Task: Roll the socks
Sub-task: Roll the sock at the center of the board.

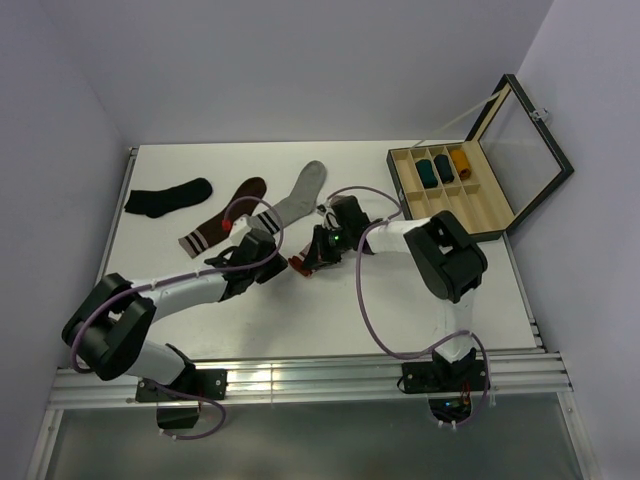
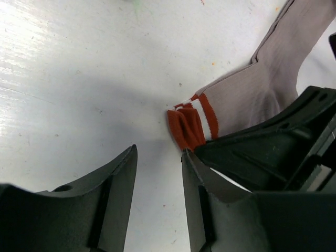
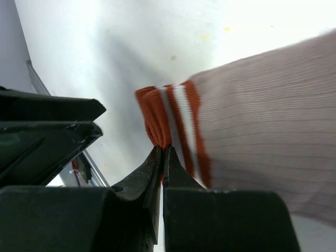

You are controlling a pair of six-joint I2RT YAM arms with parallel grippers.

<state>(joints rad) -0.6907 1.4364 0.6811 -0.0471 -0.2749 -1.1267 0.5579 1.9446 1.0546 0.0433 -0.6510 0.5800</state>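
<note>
Your right gripper (image 3: 163,153) is clamped on the pink sock (image 3: 262,136) at its cuff, left gripper (image 2: 157,153) open just beside it

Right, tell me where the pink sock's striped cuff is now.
The pink sock's cuff lies mid-table in the top view, pinched in the right gripper, with the open left gripper just beside it and the grey sock farther back.

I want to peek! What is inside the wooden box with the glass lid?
Three rolled-up things, probably socks, sit in the far compartments of the tan wooden box: a dark green bundle, a blackish bundle and an orange-yellow bundle. Whatever lies under them is covered.
</note>
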